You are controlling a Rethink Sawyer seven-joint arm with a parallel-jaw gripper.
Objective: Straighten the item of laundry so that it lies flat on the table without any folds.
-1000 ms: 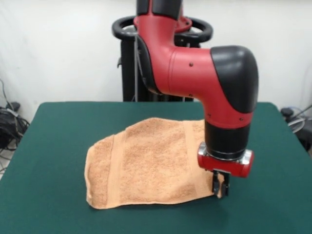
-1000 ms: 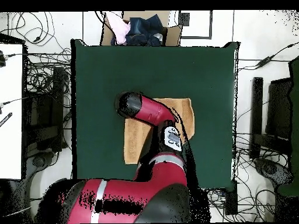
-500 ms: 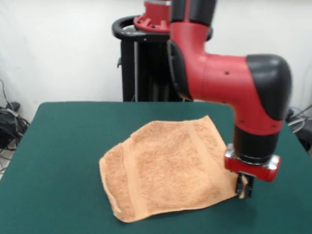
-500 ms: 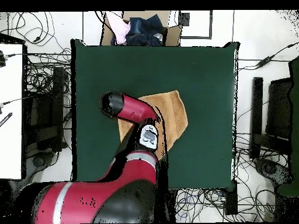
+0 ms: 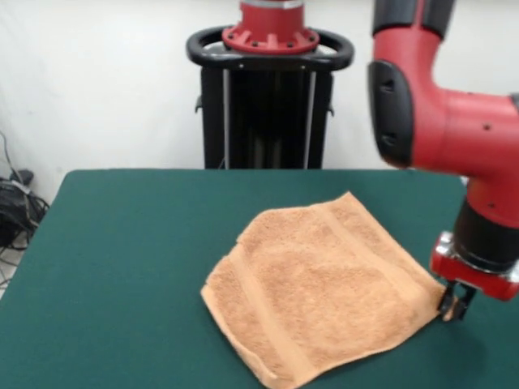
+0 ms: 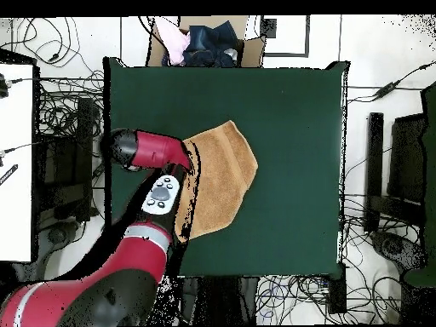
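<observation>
The wide rectangular table with the dark green felt-like top (image 5: 122,267) is filling most of the scene, and the big red and black robot arm (image 5: 454,138) is reaching down over its right side as seen from across the table. The light orange-tan terry cloth towel (image 5: 320,292) is lying right of the table's centre, turned like a diamond, with one corner pointing far and another at the near edge. It is looking mostly flat, though its left edge appears doubled under, so I judge the spreading unfinished. Two flat woven bands are running across it, the left woven band (image 5: 263,320) beside that thick edge. Smallest of all, the black two-fingered claw (image 5: 456,305) is sitting low at the towel's right corner, and its fingers are pinching that corner between them. Holding it there makes sense to me: dragging one corner outward would be pulling the cloth taut toward the right. From overhead, the arm is covering the claw, and the towel is showing as a lopsided shape beside it.
</observation>
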